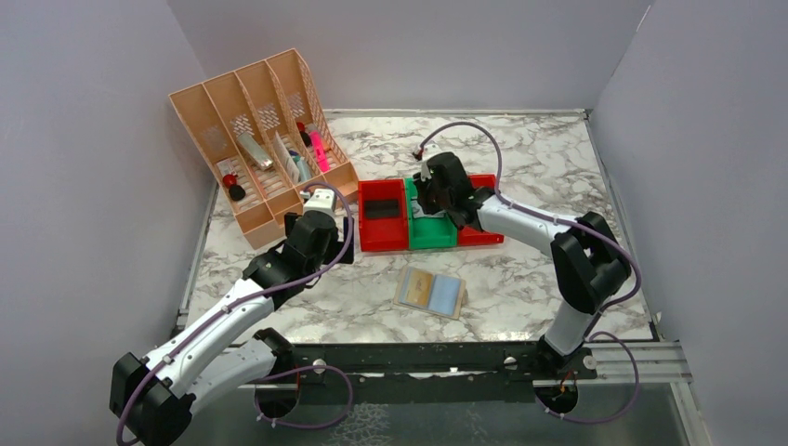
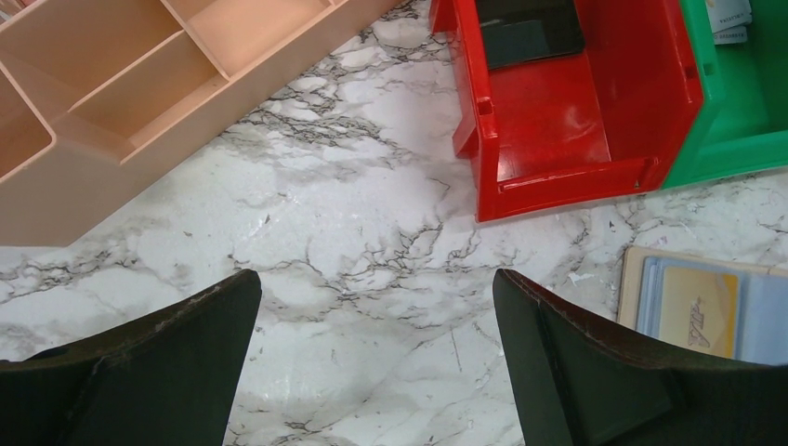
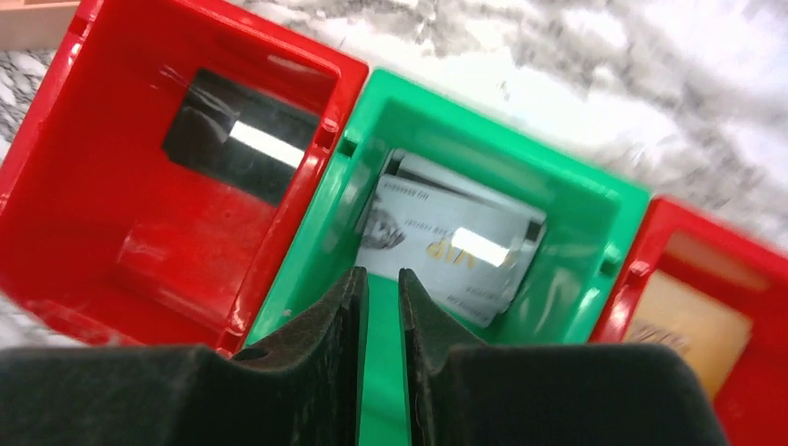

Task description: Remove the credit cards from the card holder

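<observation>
Hovering over the green bin (image 1: 432,232) at the far middle of the worktop (image 1: 558,158), the right end effector (image 1: 429,190) is well apart from the card holder (image 1: 429,293) in the overhead view. The holder lies open near the arm bases, and neither arm touches it. The left end effector (image 1: 321,203) hangs to its far left, beside a peach file organiser (image 1: 256,139).

From the left wrist, that end effector is released, spread wide and empty over bare marble. A yellow card (image 2: 697,311) sits tucked in the holder at the right.

From the right wrist, the jaws are drawn almost together. The thin slit between them grasps nothing, above pale cards (image 3: 455,246) in the green bin.

Nothing pins the light holder, so it would likely slide or lift with the card when the card is pulled. The glossy surface offers little grip. The worktop is white, grey-veined marble pattern, and plain pale walls enclose three sides.
</observation>
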Controlling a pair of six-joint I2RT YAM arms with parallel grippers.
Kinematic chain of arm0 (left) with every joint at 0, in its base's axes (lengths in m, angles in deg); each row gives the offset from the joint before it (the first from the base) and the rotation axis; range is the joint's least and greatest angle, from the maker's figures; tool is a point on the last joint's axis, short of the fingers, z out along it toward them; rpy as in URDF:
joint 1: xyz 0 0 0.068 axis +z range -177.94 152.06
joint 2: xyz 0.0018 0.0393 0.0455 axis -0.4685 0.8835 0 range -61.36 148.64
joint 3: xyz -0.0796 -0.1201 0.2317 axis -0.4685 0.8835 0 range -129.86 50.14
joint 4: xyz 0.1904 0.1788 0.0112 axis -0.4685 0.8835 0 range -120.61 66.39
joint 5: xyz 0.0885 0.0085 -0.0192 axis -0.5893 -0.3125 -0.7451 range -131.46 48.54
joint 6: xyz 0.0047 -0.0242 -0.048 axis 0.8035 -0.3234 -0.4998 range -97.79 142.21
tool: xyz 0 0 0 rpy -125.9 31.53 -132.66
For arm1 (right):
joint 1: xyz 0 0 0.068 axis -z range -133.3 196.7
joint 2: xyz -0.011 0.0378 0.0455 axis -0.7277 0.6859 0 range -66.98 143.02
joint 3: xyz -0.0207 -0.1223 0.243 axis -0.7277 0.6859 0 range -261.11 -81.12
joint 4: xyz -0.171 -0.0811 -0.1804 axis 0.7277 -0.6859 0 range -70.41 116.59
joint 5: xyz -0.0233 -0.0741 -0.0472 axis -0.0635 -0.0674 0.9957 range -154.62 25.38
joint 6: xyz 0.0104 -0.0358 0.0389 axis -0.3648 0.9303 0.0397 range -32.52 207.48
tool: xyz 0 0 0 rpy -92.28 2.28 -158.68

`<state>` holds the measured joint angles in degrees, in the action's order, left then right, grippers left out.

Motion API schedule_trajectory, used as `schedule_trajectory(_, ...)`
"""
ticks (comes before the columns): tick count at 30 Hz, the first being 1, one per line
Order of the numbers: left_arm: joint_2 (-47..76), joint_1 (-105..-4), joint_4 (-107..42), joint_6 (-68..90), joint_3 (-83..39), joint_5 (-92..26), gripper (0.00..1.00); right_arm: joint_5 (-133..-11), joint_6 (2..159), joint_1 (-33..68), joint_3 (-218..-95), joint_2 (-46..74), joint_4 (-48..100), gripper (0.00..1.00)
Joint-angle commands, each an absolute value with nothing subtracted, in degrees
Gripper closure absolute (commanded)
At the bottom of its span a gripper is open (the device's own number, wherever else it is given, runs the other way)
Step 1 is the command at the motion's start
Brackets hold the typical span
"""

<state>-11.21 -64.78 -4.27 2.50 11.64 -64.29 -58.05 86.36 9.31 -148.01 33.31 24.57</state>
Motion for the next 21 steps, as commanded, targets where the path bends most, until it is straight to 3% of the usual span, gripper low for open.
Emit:
schedule_trajectory(1, -11.02, -64.5, -3.64, 2.07, 10.06, -64.82, 0.01, -60.22, 67.98, 9.61, -148.56, 35.18, 14.33, 0.78)
schedule_trajectory(21, -10.89, -64.32, -3.61, 1.99, 10.01, -64.73, 0.01, -55.15, 60.74, 9.61, -151.89, 45.0, 16.8, 0.85)
